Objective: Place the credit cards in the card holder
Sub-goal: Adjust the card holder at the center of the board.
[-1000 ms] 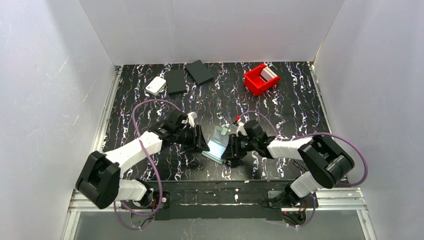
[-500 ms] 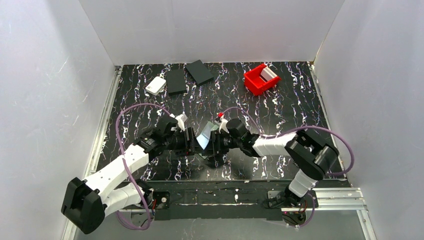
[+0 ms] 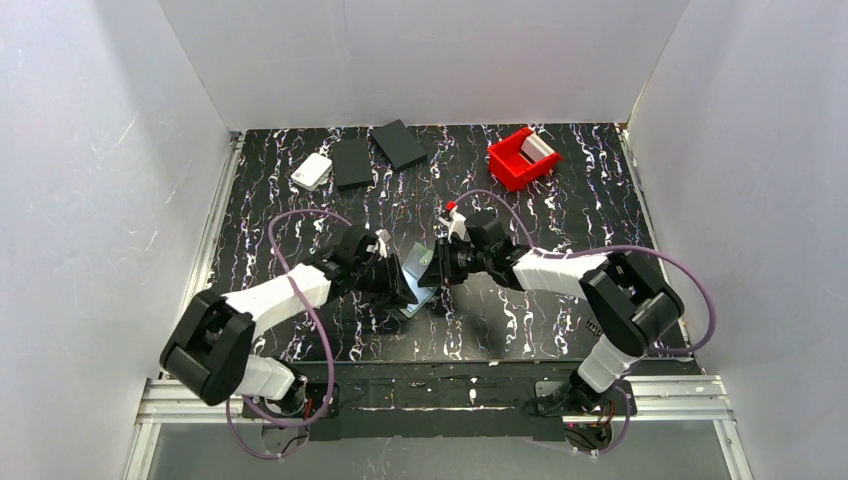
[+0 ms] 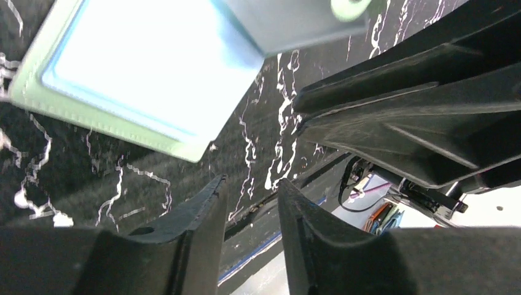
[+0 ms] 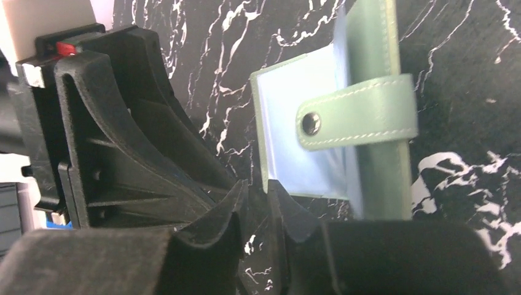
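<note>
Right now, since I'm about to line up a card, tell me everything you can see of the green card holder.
The card holder is a sage-green, leather-like wallet with pale stitching, folded open. Its inside shows clear bluish pockets; a strap with a dark snap hangs unfastened across one. One half seems to lie on the black marbled table, the other raised. It sits between the left pincer and the right pincer, whose tips reach its corner; a grip cannot be told.
</note>
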Available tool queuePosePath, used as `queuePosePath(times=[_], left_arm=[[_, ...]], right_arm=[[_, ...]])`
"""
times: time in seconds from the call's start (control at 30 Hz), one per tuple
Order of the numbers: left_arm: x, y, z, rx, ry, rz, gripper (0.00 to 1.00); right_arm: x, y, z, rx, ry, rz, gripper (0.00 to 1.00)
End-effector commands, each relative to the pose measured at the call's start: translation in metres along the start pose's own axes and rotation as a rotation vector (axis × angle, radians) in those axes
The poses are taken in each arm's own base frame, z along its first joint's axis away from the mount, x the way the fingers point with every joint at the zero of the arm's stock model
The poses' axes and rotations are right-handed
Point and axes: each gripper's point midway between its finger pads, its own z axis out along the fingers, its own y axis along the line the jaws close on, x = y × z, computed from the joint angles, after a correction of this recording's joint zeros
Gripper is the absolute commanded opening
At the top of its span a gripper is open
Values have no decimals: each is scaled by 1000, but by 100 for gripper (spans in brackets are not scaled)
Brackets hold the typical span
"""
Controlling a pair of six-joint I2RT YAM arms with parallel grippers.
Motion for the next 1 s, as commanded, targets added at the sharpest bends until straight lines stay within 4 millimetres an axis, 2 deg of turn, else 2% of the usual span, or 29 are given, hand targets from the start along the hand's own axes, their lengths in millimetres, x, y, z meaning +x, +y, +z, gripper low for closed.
queuePosePath(times=[0.0,0.1,0.2,0.43,0.57,0.73,0.97], left_arm=[[-26,-13,8,11,-38,42,31],[-29,-9,17,0,-28,40,26],[-28,5,24,-46,-26,45,26],[-11,55,34,-184,20,26,25],[-2,67,35,-205,34,18,24],[-6,62,23,-221,17,55,24],[-27,18,-12,-156,-46,155,32]], right_arm=[[-24,-8,5,-31,-21,-33,24],[-29,-26,6,-19,-32,-10,22],[-23,-48,8,2,-28,24,21],[17,-90,15,55,1,124,21],[32,-95,15,55,18,165,22],[17,-84,6,71,8,127,25],[-24,-58,-13,123,-12,42,43]])
